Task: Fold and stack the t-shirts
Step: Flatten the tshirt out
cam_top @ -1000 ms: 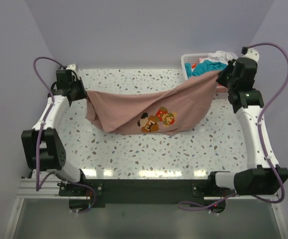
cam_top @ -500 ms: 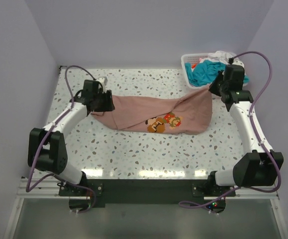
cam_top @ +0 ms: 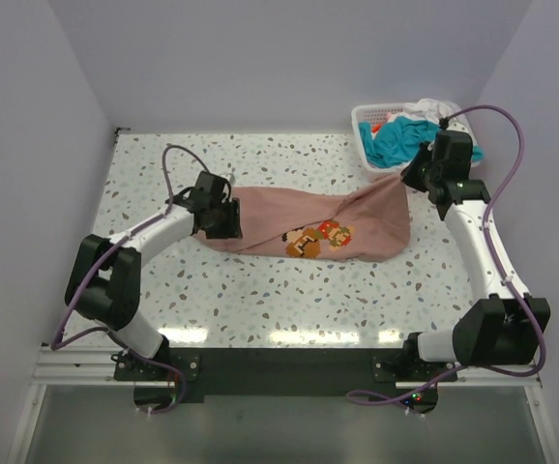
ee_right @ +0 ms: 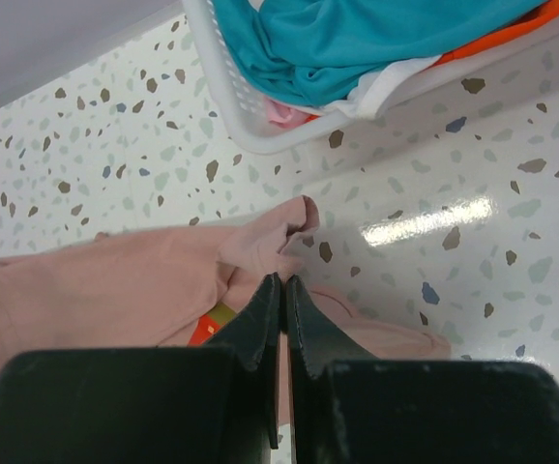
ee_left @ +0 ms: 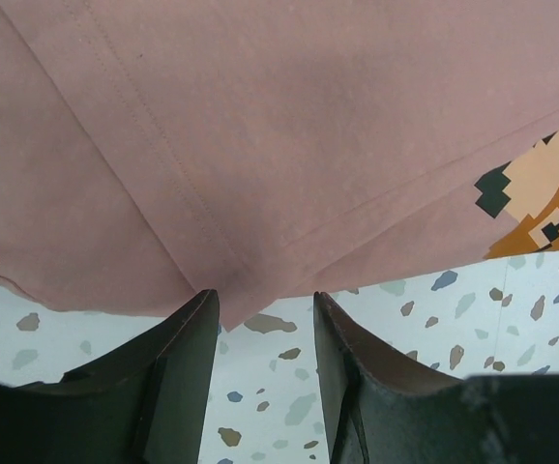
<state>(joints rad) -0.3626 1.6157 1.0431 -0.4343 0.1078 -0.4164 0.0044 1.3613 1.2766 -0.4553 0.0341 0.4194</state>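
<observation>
The salmon-pink t-shirt [cam_top: 299, 217] lies bunched in a long strip across the table, its pixel-figure print facing up. My left gripper [cam_top: 229, 224] stands open at the shirt's left end. In the left wrist view the hem of the pink t-shirt [ee_left: 260, 145] lies just past the tips of the left gripper [ee_left: 265, 295], with a corner of the cloth showing between the fingertips. My right gripper [cam_top: 410, 179] is shut on the shirt's right corner, lifting it a little. In the right wrist view the right gripper [ee_right: 282, 280] pinches a fold of the pink cloth [ee_right: 115, 290].
A white lattice basket [cam_top: 365, 121] stands at the back right, close behind the right gripper, holding a teal shirt [cam_top: 400, 140], a white one [cam_top: 432, 106] and some orange cloth [ee_right: 550, 14]. The basket's rim [ee_right: 221, 106] is near the held corner. Purple walls enclose the table.
My left gripper has opened and let go of the shirt, and that arm has swung right toward the middle. The shirt has sunk from hanging to lying on the table. The right gripper kept its hold.
</observation>
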